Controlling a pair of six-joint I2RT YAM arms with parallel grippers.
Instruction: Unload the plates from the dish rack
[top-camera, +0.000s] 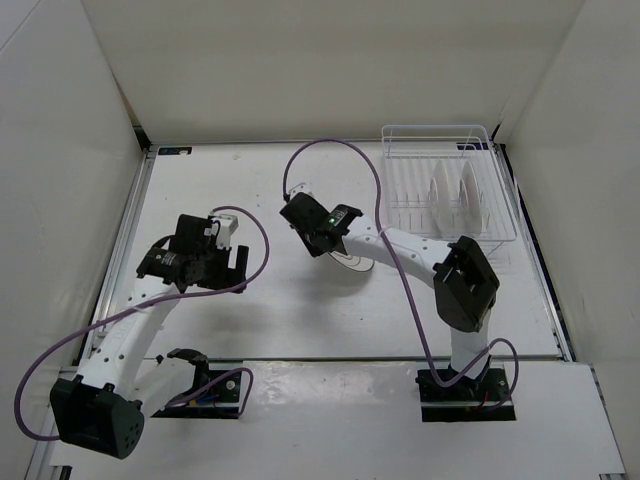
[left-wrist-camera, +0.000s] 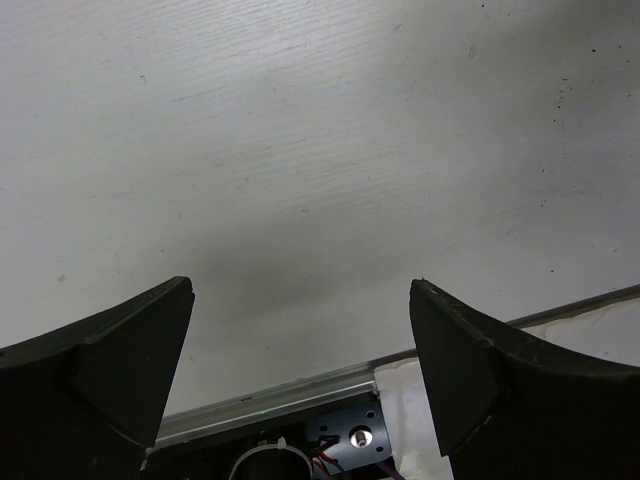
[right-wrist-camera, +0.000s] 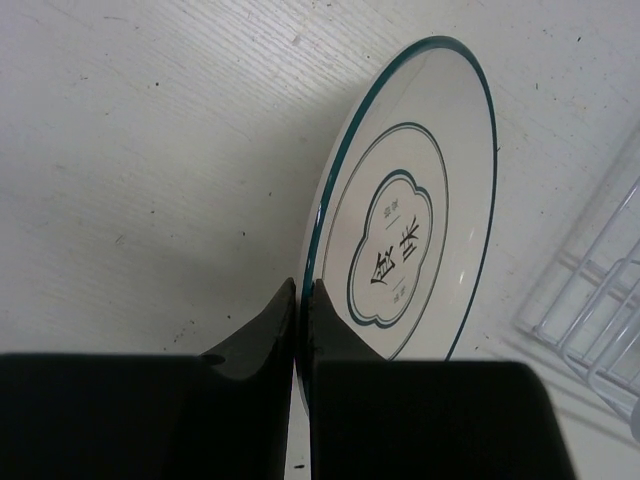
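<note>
Right wrist: right hand (right-wrist-camera: 300, 300) clamps green-rimmed plate (right-wrist-camera: 410, 230); left hand (left-wrist-camera: 300, 290) spread apart.

The dish rack (top-camera: 440, 185) stands on the white desk (top-camera: 300, 320) at its far right corner. The desk surface is faintly grained, with small dark specks scattered across it.

Your left arm (top-camera: 130, 335) reaches forward on its own side, wrist tipped downward, with the left gripper (left-wrist-camera: 300, 300) empty and its jaws spread wide, while your right arm (top-camera: 410, 250) folds at the elbow and stretches leftward, the right gripper (right-wrist-camera: 300, 300) pinching a plate (right-wrist-camera: 420, 200) by its rim.
</note>
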